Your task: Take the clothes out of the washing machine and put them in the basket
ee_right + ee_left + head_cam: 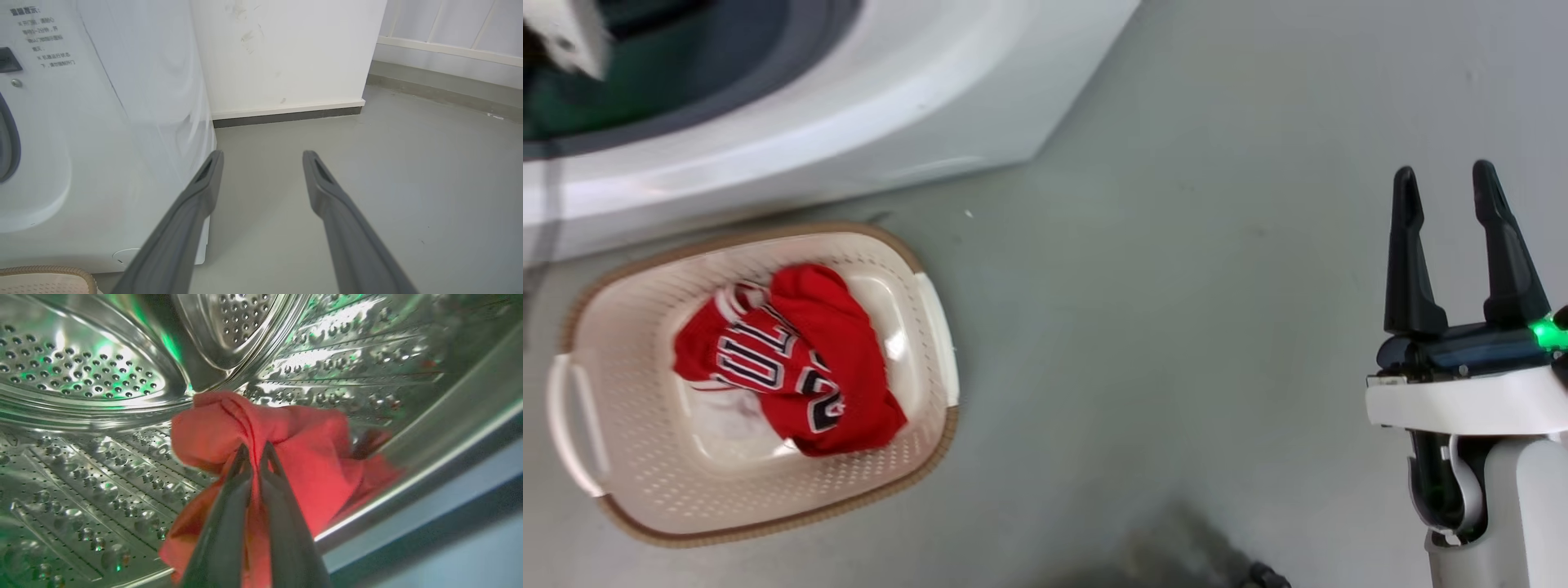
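We clench our left claw [254, 448] on a soft red garment [314, 449] near the lip of the perforated steel drum [102, 469]. Our right claw [1445, 175] hangs spread over open grey floor [1176, 327], well apart from the cream perforated basket [768, 532] holding the crumpled jersey [796, 351].

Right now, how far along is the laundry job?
Partly done. One red jersey already lies in the basket. In hand: the left gripper is shut on a second red garment inside the washing machine's steel drum. Left to do: pull it out and drop it in the basket. The right gripper is open over the floor, holding nothing. Whether more clothes sit deeper in the drum, I can't tell.
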You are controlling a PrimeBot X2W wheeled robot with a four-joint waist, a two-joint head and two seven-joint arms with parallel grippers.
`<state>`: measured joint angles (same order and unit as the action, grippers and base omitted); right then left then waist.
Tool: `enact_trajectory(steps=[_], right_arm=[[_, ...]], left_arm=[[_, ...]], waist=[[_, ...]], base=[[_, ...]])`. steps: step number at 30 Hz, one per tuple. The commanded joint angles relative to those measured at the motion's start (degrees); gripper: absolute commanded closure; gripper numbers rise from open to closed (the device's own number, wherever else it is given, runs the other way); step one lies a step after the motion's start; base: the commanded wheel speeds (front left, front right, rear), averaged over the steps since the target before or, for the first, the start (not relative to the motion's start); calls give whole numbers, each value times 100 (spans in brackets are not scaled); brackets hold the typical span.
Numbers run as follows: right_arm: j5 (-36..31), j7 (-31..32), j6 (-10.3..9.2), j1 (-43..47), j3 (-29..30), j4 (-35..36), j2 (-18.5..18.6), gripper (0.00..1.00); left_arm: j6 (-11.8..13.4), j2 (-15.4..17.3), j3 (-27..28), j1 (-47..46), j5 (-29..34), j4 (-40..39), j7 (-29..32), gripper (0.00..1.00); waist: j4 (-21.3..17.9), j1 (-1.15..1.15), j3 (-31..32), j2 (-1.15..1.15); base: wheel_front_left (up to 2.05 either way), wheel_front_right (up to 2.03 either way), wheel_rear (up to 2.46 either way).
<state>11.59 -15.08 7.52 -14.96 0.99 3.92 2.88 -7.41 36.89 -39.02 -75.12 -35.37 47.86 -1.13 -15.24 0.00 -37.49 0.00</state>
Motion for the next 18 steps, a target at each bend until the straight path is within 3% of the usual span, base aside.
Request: enact_trajectory(steps=[1,6,7,10,18], right_arm=[[-69,-14,-6,101,18,-18,-3,0],[-265,-14,-5,246,-20,-135,-2,0],[-329,-14,-6,335,-88,-193,-2,0],[-356,-14,-6,423,-107,-243,-1,0],[-498,-14,-6,670,-125,-390,-3,0]], left_arm=[[-4,-45,-44,234,-35,-33,-176,100],[44,-261,-128,1028,-133,-174,-756,100],[165,-353,-73,1547,-300,-356,-930,100],[381,-415,-43,1970,-365,-762,-1084,100],[1228,-141,235,3135,-414,-2671,-1336,100]], waist=[[339,0,470,0],[576,0,1068,0],[652,0,1392,0],[733,0,1661,0],[990,0,2343,0]], base=[[0,0,0],[0,0,0],[0,0,0],[0,0,0],[0,0,0]])
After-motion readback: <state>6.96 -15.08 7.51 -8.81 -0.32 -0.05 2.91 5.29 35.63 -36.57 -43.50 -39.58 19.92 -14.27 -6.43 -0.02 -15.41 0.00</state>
